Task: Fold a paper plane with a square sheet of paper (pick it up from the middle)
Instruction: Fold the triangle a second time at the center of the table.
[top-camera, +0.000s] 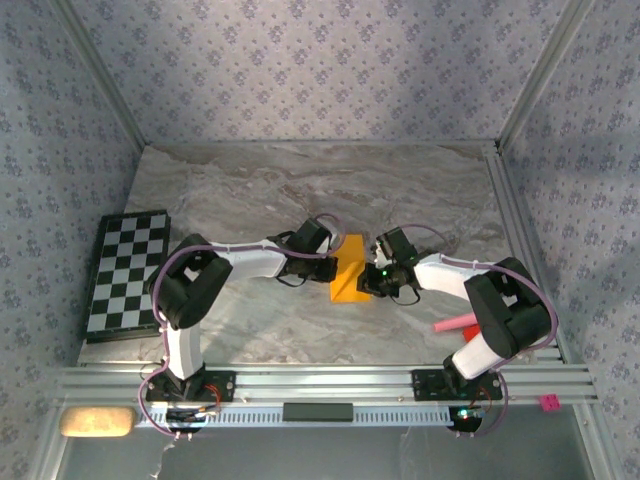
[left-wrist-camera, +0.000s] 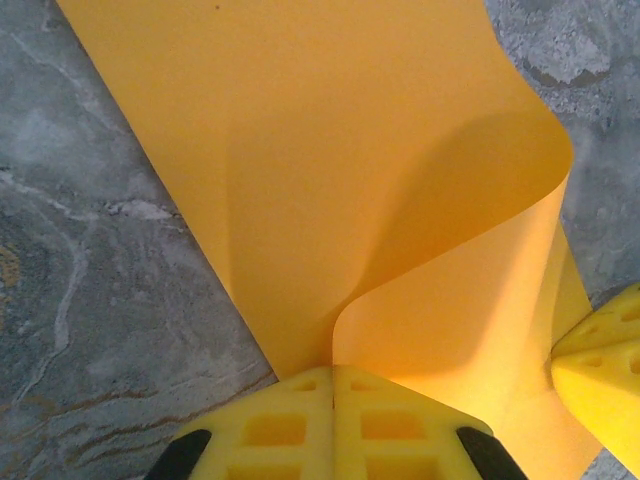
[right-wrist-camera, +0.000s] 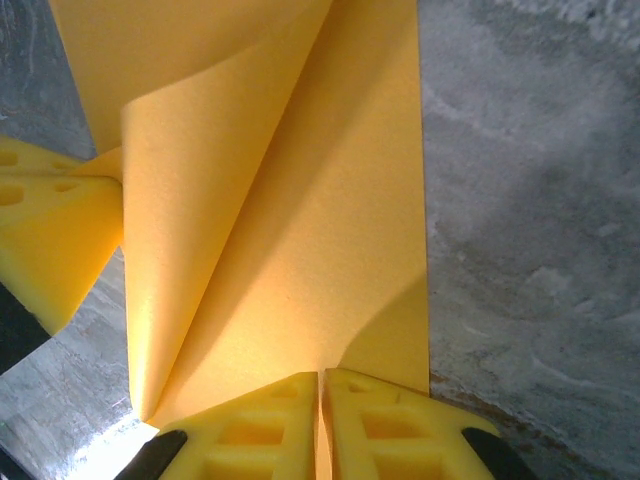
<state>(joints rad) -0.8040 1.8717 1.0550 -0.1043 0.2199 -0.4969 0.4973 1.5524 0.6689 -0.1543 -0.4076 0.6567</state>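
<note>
Paper (left-wrist-camera: 300, 150) edges vanish inside the jaws.

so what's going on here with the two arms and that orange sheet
Two robot arms are folding an orange sheet of paper at the middle of the table. The left gripper is shut and the right gripper nearly shut on the sheet, which curls up between them, not yet creased flat. A chequered board and a pink stick lie off to the sides, untouched.

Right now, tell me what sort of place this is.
Probably a robot lab test cell: wallpapered panels box in a marble-look table, and an aluminium rail runs along its near edge.
</note>
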